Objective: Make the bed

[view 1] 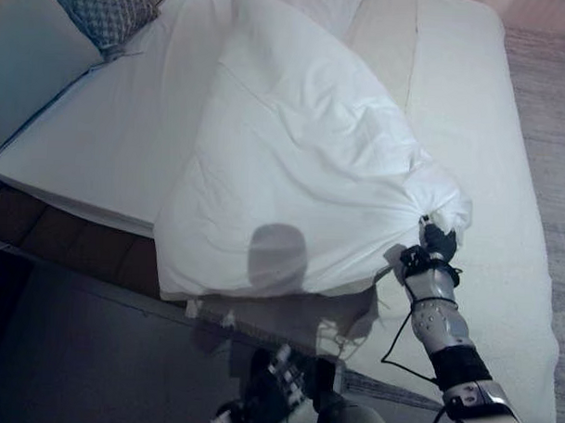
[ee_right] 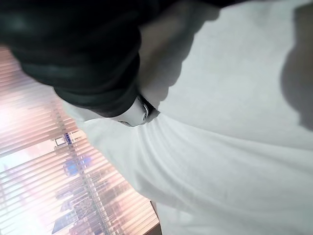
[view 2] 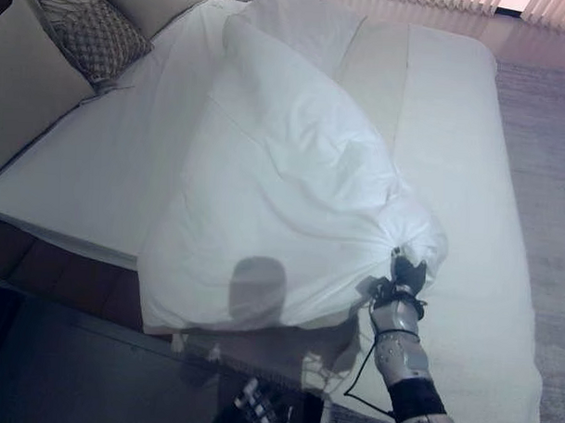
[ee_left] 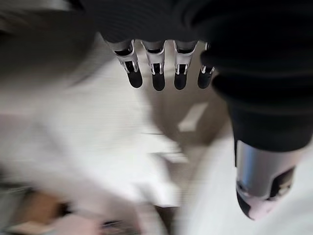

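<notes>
- Duvet (view 1: 293, 175), white and puffed up, lay across the middle of the frame, draped over the bed (view 1: 489, 135) and spilling over the mattress edge at lower centre.
- Right hand (view 1: 437, 241) was at the lower right of the head views, clenched on a bunched corner of the duvet, the cloth gathered into a knot just above the dark cover.
- From the right wrist camera, the dark cover sat at the upper left with white cloth (ee_right: 220, 122) pressed tight against it; the fingers themselves were buried in the fabric, only a silver tip (ee_right: 139, 111) peeking out.
- Window blinds (ee_right: 44, 186) showed at the lower left of that wrist view, lit pinkish.
- Left hand (view 1: 278, 378) was low at the bottom centre of the head views, below the hanging duvet edge.
- In its own wrist view the left hand's fingers (ee_left: 157, 73) were straight in a row at the top, thumb (ee_left: 259, 186) well apart at lower right: released, holding nothing, with blurred white bedding past them.
- Patterned cushion (view 1: 104, 15) rested at the upper left, leaning beside a plain pillow (view 1: 28, 63) at the left edge.
- Bare white mattress sheet showed on both sides of the duvet, left and right.
</notes>
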You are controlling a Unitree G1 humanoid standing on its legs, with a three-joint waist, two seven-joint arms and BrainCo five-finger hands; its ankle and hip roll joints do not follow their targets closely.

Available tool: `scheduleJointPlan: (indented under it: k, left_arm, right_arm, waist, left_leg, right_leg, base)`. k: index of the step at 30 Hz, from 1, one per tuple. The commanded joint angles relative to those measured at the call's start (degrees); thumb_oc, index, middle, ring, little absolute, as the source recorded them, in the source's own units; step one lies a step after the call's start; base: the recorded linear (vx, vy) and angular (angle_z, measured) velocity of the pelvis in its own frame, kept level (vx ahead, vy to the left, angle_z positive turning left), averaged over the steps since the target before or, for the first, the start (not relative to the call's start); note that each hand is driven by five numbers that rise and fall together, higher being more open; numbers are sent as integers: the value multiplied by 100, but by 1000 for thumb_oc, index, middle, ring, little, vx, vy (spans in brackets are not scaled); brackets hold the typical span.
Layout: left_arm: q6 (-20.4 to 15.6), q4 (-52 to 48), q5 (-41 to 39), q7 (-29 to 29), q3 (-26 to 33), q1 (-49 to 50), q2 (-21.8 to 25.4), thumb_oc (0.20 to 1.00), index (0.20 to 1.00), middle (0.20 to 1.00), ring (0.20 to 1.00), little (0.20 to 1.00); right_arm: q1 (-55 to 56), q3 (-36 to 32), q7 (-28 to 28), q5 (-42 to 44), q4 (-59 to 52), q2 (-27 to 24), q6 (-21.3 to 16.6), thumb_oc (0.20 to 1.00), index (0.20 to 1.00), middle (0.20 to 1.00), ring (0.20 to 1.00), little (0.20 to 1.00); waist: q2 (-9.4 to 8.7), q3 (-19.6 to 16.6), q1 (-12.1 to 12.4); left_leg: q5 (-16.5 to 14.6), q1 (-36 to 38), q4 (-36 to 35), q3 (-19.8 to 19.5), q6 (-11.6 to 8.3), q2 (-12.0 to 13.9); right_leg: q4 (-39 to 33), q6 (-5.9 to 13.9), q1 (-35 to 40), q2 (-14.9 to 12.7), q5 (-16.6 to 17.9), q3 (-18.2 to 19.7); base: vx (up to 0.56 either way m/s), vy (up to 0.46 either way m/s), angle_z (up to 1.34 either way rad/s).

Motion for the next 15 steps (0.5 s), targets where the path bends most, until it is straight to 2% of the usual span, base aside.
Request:
scheduleJointPlan:
  k: [1, 6, 8, 10, 11, 13, 15]
  left_arm:
    - [155, -267, -60, -293, -198, 97, -167, 1000, 1000, 1000, 1000, 1000]
    - [-26, 340, 96, -129, -290, -484, -659, 1000, 1000, 1000, 1000, 1000]
    - [-136, 659, 97, 21, -239, -800, -1003, 1000, 1000, 1000, 1000, 1000]
    - [-406, 1210, 88, 330, -3, -1268, -1513, 1000, 1000, 1000, 1000, 1000]
    - [-408, 1233, 92, 326, 9, -1284, -1533, 1000, 1000, 1000, 1000, 1000]
    - [-623, 1879, 161, 622, 306, -1876, -1999, 1000, 1000, 1000, 1000, 1000]
    - [-734, 2074, 170, 696, 465, -2109, -2155, 1000, 1000, 1000, 1000, 1000]
  right_arm:
    - [-625, -34, 160, -268, -308, -348, -574, 200, 200, 200, 200, 200]
    - [-572, 154, 204, -273, -562, -231, -556, 200, 200, 200, 200, 200]
    - [-499, 244, 195, -269, -735, -160, -556, 200, 200, 200, 200, 200]
    - [-371, 421, 210, -212, -1065, -32, -533, 200, 200, 200, 200, 200]
    - [-372, 429, 204, -216, -1076, -35, -529, 200, 200, 200, 200, 200]
    - [-257, 619, 246, -139, -1423, 75, -514, 200, 200, 200, 200, 200]
    - [-215, 705, 276, -105, -1542, 85, -496, 200, 200, 200, 200, 200]
  waist:
    - [-128, -312, 41]
    - [-188, -376, -58]
    - [-220, -389, -119]
    - [-293, -377, -196]
    - [-288, -373, -201]
    - [-361, -347, -296]
    - [-381, -328, -337]
  left_leg:
    - [-322, -2, 5, 178, -119, -71]
    - [-332, -1, 5, 215, -143, -54]
    - [-333, -11, 5, 242, -153, -39]
    - [-329, -27, 5, 291, -159, -27]
    - [-329, -29, 5, 296, -158, -27]
    - [-334, -48, 5, 386, -152, -8]
    - [-337, -58, 5, 434, -151, 0]
  right_leg:
    - [676, 539, -460, -189, -255, 70]
    - [694, 535, -483, -191, -262, 105]
    - [697, 538, -511, -185, -257, 130]
    - [702, 545, -566, -178, -227, 186]
    - [704, 545, -570, -178, -227, 191]
    - [724, 558, -661, -159, -191, 295]
    - [741, 560, -708, -151, -185, 348]
  base:
    - [0, 0, 0]
    - [0, 0, 0]
    - [0, 0, 0]
    - [0, 0, 0]
    - [0, 0, 0]
    - [-11, 16, -9]
    - [-11, 16, -34]
